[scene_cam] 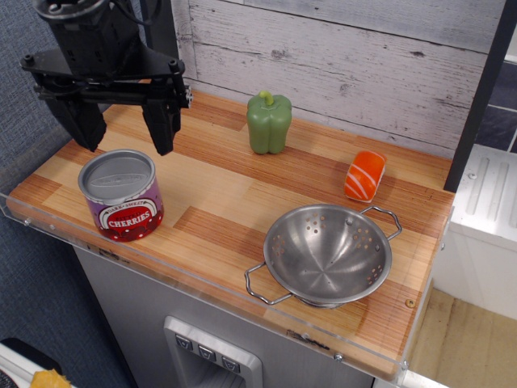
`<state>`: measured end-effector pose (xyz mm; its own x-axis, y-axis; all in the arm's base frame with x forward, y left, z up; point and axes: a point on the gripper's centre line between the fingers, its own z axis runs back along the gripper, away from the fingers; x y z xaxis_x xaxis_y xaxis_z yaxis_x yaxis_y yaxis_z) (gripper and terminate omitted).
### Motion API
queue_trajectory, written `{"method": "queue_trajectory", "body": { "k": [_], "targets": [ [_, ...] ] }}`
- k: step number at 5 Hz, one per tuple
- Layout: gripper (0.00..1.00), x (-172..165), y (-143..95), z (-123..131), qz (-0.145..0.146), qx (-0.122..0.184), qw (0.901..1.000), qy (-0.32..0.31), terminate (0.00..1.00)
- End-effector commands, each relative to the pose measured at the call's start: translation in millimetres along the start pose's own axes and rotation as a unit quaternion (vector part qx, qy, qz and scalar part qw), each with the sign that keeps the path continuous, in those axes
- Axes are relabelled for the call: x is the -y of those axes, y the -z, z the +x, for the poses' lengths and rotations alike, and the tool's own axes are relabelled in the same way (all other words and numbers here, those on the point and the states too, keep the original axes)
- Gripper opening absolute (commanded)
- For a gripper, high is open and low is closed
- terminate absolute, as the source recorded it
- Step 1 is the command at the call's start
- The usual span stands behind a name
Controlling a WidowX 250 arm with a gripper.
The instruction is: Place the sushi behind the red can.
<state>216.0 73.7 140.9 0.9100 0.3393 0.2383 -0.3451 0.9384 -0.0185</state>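
The sushi [365,175] is a small orange nigiri toy with white stripes, lying on the wooden counter [234,194] at the far right. The red can [121,195] with a "CHERRIES" label and grey lid stands upright near the front left. My gripper [125,133] is black and hangs above and just behind the can at the left end of the counter. Its two fingers are spread apart and hold nothing. It is far to the left of the sushi.
A green pepper [269,121] stands upright at the back middle near the white plank wall [347,56]. A steel colander [327,253] sits at the front right, just in front of the sushi. The counter drops off at the front and left edges.
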Motion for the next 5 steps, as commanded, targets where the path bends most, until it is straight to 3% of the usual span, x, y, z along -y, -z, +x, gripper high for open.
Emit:
{"method": "queue_trajectory", "body": {
  "k": [1,2,3,4,5],
  "targets": [
    [1.00,0,0,0,0.000,0.000,1.0000,0.000,0.00],
    [1.00,35,-3,10,-0.052,0.008,0.9974,0.048,0.00],
    [1.00,71,4,21,-0.071,0.010,0.9934,0.090,0.00],
    [1.00,108,20,44,-0.074,0.014,0.9915,0.106,0.00],
    [1.00,128,47,69,-0.069,-0.013,0.9880,0.138,0.00]
  ]
}}
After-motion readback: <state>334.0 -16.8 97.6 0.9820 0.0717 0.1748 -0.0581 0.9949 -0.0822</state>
